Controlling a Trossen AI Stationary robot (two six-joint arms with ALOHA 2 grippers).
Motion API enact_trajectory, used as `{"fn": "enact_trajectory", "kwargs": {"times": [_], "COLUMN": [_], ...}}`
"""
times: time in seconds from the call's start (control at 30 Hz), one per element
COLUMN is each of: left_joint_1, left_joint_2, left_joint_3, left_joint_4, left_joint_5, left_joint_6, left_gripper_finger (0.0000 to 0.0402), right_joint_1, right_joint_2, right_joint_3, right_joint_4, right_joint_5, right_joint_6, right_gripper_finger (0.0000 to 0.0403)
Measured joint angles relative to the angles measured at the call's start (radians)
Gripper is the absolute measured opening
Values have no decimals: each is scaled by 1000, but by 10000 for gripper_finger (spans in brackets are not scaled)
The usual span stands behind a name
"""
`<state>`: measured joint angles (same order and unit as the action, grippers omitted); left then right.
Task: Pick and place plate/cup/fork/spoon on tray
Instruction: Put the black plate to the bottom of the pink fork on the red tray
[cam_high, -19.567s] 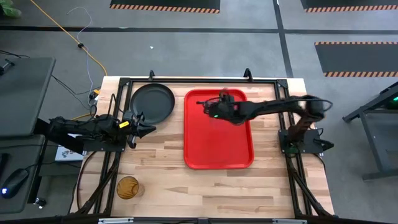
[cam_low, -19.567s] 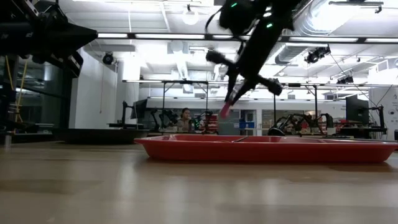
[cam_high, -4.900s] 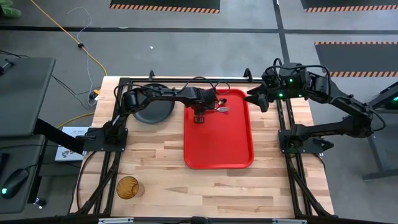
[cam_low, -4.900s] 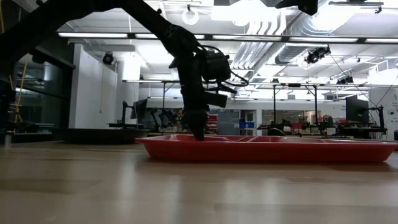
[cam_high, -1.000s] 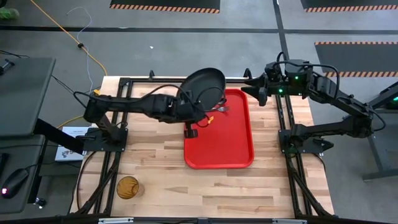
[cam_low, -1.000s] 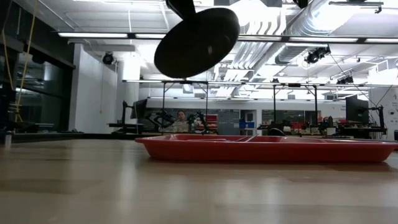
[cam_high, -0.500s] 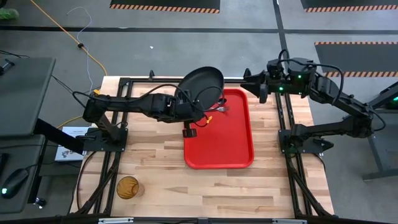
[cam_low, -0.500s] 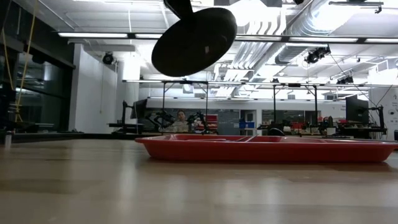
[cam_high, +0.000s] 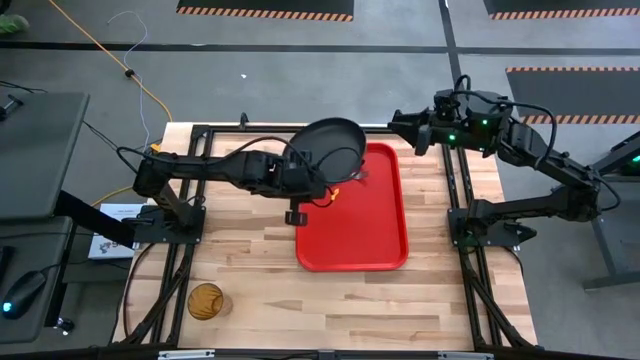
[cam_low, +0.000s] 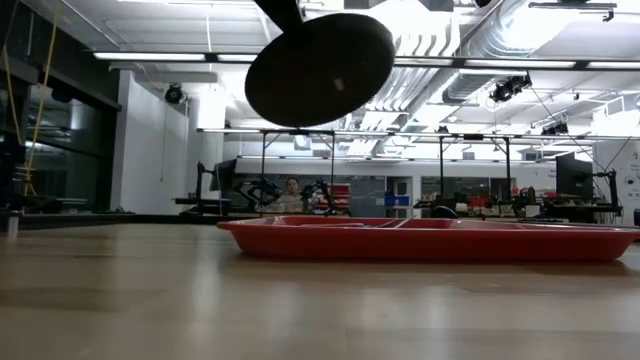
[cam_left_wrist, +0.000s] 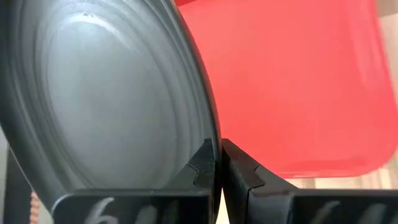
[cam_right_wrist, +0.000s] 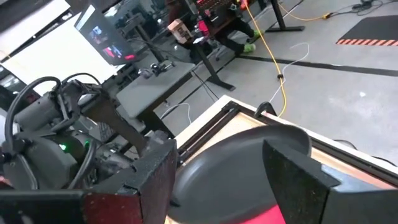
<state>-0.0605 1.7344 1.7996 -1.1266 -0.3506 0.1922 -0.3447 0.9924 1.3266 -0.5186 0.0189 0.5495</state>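
We have the plate (cam_high: 331, 146) in our left pincer (cam_left_wrist: 219, 163), whose fingers are nipped tight on the raised rim, one on each face, as the left wrist view shows plainly. The plate is carried high and tilted, well clear of the desk (cam_high: 250, 270); from above it hangs over the tray's (cam_high: 355, 235) far left corner, partly over the red surface and partly over the wood beside it. In the low view its dark underside (cam_low: 318, 68) floats high above the tray's near rim (cam_low: 420, 245).

The fork (cam_high: 352, 176) already lies on the tray near the far end, its red-pink handle pointing toward the left side. Something small lies just beside it that may be the spoon, but we cannot tell it apart with any certainty.

The cup (cam_high: 206, 300) stands alone at the desk's near left corner, well apart from the tray.

Our right pincer (cam_high: 395, 122) waits above the far right corner of the tray, with its fingers spread apart and holding nothing, as the right wrist view shows.

So we judge the work roughly half done: the fork is placed, the plate is in the air and needs to be levelled, brought over open tray and set down, and the cup is untouched.
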Motion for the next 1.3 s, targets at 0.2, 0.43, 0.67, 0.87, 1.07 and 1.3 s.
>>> {"fn": "enact_trajectory", "kwargs": {"times": [0.2, 0.43, 0.67, 0.87, 1.07, 1.3], "left_joint_1": [-1, -14, -91, -152, -188, -172], "left_joint_2": [0, 10, 115, 271, 403, 464], "left_joint_3": [0, 0, 0, -2, -2, -2], "left_joint_4": [17, 42, 103, 204, 287, 259], "left_joint_5": [36, 142, 103, 98, 116, 45], "left_joint_6": [38, 220, 301, 291, 232, 146], "left_gripper_finger": [1, 1, 1, 1, 1, 1], "right_joint_1": [0, 0, 0, 0, 0, 0], "right_joint_2": [0, 0, -1, -20, -51, -74], "right_joint_3": [0, 0, 0, 0, 0, 0], "right_joint_4": [-20, -58, -95, -101, -110, -122], "right_joint_5": [0, -23, -27, -37, -42, -38], "right_joint_6": [-1, -66, -90, -113, -110, -111], "right_gripper_finger": [229, 229, 229, 229, 229, 229]}}
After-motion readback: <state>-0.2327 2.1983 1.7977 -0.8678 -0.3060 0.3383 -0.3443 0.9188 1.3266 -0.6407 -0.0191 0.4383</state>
